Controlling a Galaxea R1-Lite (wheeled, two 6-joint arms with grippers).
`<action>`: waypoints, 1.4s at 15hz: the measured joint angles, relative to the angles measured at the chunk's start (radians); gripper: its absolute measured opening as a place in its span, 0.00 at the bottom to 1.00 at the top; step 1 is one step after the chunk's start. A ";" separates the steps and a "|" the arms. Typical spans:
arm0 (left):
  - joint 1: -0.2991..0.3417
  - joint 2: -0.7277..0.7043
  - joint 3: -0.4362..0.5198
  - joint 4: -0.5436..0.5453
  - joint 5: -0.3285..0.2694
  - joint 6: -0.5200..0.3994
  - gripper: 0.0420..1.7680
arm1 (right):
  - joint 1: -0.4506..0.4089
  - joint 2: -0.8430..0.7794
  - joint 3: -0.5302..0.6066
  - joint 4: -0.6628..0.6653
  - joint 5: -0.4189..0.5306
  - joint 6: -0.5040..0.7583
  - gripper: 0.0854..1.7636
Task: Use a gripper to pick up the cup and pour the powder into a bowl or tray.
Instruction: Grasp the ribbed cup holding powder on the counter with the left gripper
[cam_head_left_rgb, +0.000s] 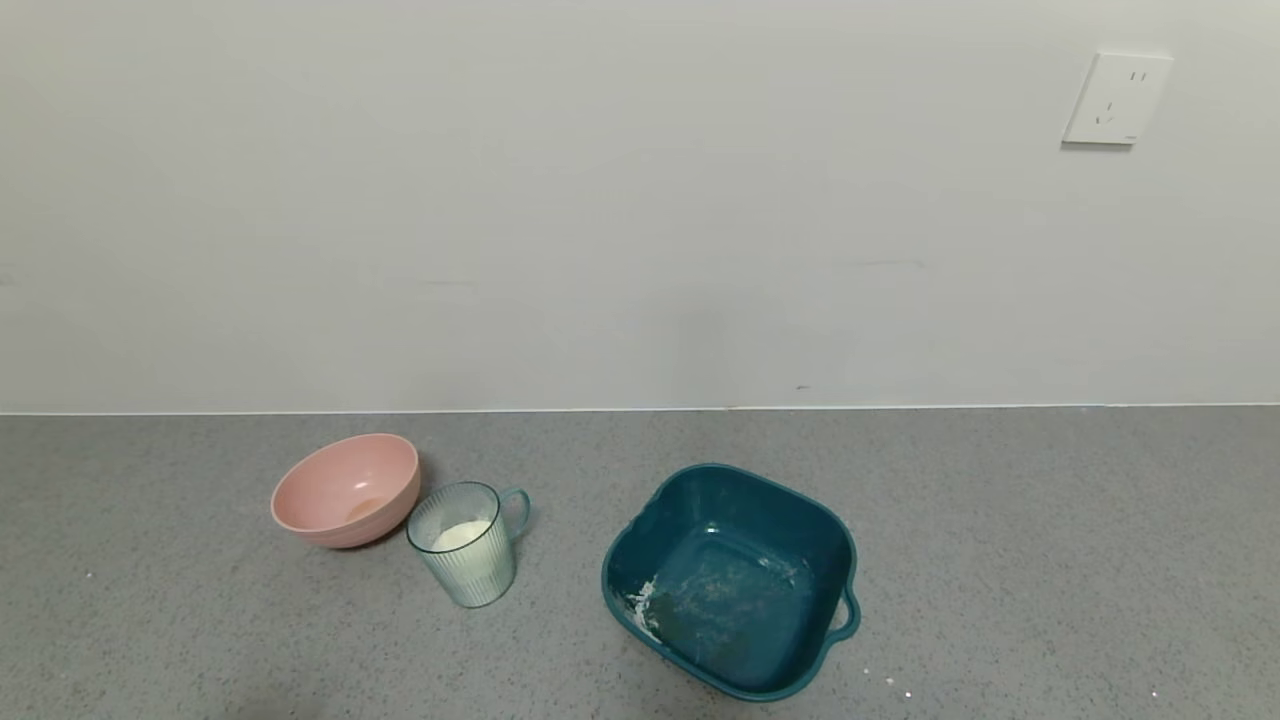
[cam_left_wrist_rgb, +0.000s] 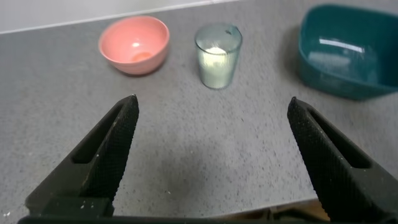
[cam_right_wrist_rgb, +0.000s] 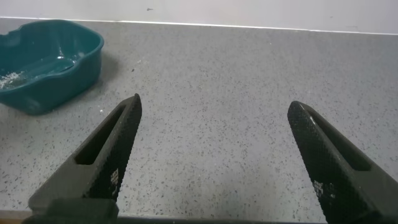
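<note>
So the small clear ribbed plastic cup sits upright on the grey speckled countertop, white powder inside, right beside the round pink bowl. The dark teal square basin is well off to its right, dusted with white residue. Left gripper hangs back facing the cup, jaws spread wide; right gripper too, released over bare counter.

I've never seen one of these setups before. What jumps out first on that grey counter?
Three vessels stand in a row on the speckled grey counter: a pink bowl on the robot's left, a clear ribbed cup holding white powder right beside it, and a dark teal basin farther right, with white smears inside. Nearer the robot, the left tool faces the cup, fingers spread wide; the right tool is open over bare counter.
</note>
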 joint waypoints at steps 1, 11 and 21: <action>-0.028 0.053 -0.007 0.000 0.000 0.010 0.97 | 0.000 0.000 0.000 0.000 0.000 0.000 0.97; -0.088 0.558 -0.026 -0.046 0.001 0.126 0.97 | 0.000 0.000 0.000 0.000 0.000 0.000 0.97; -0.101 0.998 0.076 -0.512 0.000 0.127 0.97 | 0.000 0.000 0.000 0.000 0.000 0.000 0.97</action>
